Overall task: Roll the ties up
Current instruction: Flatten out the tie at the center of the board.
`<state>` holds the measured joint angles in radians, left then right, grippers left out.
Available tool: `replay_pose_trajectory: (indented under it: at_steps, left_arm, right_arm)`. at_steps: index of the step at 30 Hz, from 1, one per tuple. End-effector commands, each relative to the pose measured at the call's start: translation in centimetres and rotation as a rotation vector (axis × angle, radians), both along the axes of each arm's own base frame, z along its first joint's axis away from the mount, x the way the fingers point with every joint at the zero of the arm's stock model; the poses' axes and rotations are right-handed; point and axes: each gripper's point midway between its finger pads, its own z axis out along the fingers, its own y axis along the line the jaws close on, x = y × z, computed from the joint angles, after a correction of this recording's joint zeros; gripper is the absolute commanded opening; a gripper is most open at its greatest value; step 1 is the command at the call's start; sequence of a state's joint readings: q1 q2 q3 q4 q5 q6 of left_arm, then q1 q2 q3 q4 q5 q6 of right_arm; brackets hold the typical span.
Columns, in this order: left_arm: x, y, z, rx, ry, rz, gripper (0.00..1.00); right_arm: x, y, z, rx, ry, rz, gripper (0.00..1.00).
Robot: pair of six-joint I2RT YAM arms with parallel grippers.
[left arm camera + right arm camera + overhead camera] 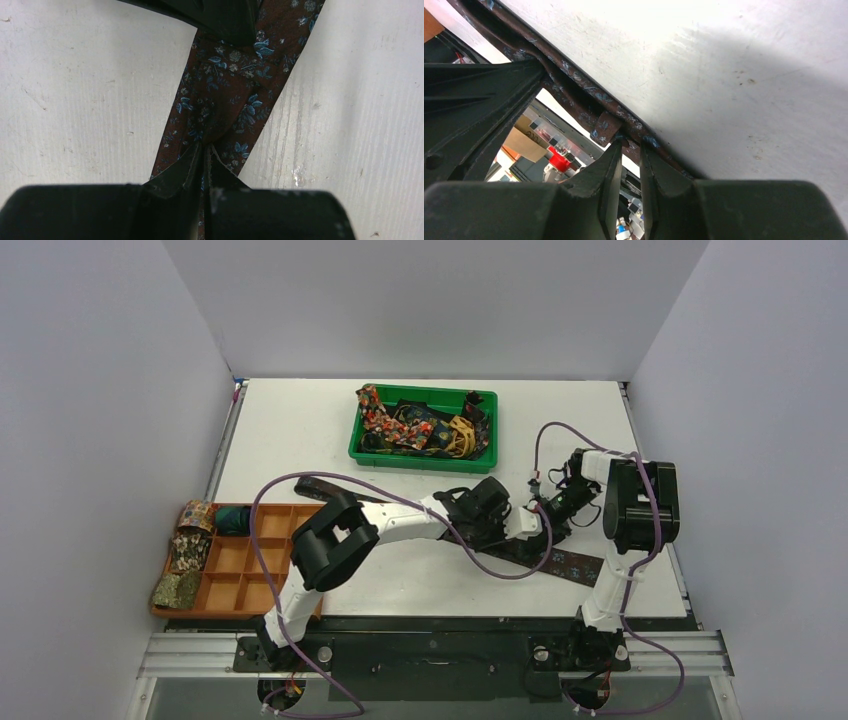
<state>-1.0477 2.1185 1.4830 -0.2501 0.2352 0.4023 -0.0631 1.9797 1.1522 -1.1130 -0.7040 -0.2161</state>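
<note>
Slippage: left gripper (204,150) clamps the brown floral tie (227,90) thinly; your tug toward 3 o'clock could free it.

A white table (290,430) enclosed by plain grey walls (100,370)

white table (290,430) | green bin (420,459) far centre | orange tray (232,558) left edge | brown tie (572,565) front-centre

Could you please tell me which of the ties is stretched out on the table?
The dark brown tie with blue flowers, held by the left end effector; the rest are coils in the orange tray or a heap in the green bin.
</note>
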Motion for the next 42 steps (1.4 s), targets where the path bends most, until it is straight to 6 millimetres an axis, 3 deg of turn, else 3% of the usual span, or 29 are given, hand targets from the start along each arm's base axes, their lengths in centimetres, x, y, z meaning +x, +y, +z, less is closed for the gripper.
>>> replay_pose_trajectory:
  at_steps: [1,9,14,15,17,19,20,21,22,23,24,25,26,28,35,38,42]
  left_arm:
    - [0.0,0.5,-1.4,0.049,0.026,0.017,0.00]
    - [0.0,0.6,-1.6,0.055,0.025,0.019,0.00]
    - [0.3,0.5,-1.6,0.052,0.026,0.030,0.00]
    - [0.3,0.5,-1.6,0.050,0.028,0.035,0.00]
    - [0.6,0.6,-1.3,0.043,0.033,0.046,0.06]
    - [1.2,1.0,-0.3,0.018,0.038,0.065,0.23]
    - [1.6,0.8,1.1,-0.021,0.027,0.075,0.35]
    - [2.1,1.5,1.3,-0.029,0.028,0.093,0.40]
    - [2.7,1.3,3.3,-0.084,0.000,0.102,0.49]
    - [3.0,2.1,3.4,-0.089,-0.006,0.118,0.52]
    - [3.6,2.0,5.5,-0.145,-0.050,0.122,0.60]
    - [3.7,3.0,5.2,-0.140,-0.057,0.131,0.66]
    - [3.9,3.5,6.1,-0.166,-0.097,0.132,0.77]
    - [4.3,4.6,6.7,-0.174,-0.138,0.119,0.88]
    - [6.9,9.0,4.1,-0.029,-0.229,0.142,0.96]
    - [8.5,9.8,3.6,0.007,-0.245,0.173,0.96]
    - [8.7,10.4,2.4,0.042,-0.232,0.152,0.96]
  right_arm:
    - [1.0,0.7,-0.3,0.025,-0.027,-0.014,0.17]
    - [0.3,2.0,0.8,0.100,-0.015,0.014,0.18]
    - [0.3,1.7,0.4,0.071,-0.009,0.027,0.17]
    - [0.4,1.5,0.2,0.060,-0.008,0.029,0.09]
    - [0.7,0.8,-0.1,0.014,-0.020,0.036,0.00]
    - [1.0,-0.1,-0.2,-0.038,-0.033,0.047,0.00]
    - [1.1,-0.6,-0.3,-0.070,-0.044,0.056,0.00]
    - [1.2,-0.8,-0.3,-0.087,-0.052,0.053,0.00]
    - [1.4,-1.1,-0.3,-0.111,-0.064,0.057,0.00]
    - [1.5,-1.2,-0.2,-0.119,-0.071,0.055,0.00]
    - [1.6,-1.4,-0.2,-0.130,-0.075,0.057,0.00]
    - [1.7,-1.4,-0.2,-0.135,-0.077,0.056,0.00]
    - [1.7,-1.5,-0.1,-0.140,-0.079,0.058,0.00]
    - [1.7,-1.5,0.0,-0.146,-0.084,0.065,0.00]
    - [1.6,-1.6,0.3,-0.158,-0.093,0.078,0.00]
    - [1.6,-1.5,0.3,-0.160,-0.092,0.084,0.00]
    - [1.7,-1.5,0.3,-0.164,-0.089,0.090,0.00]
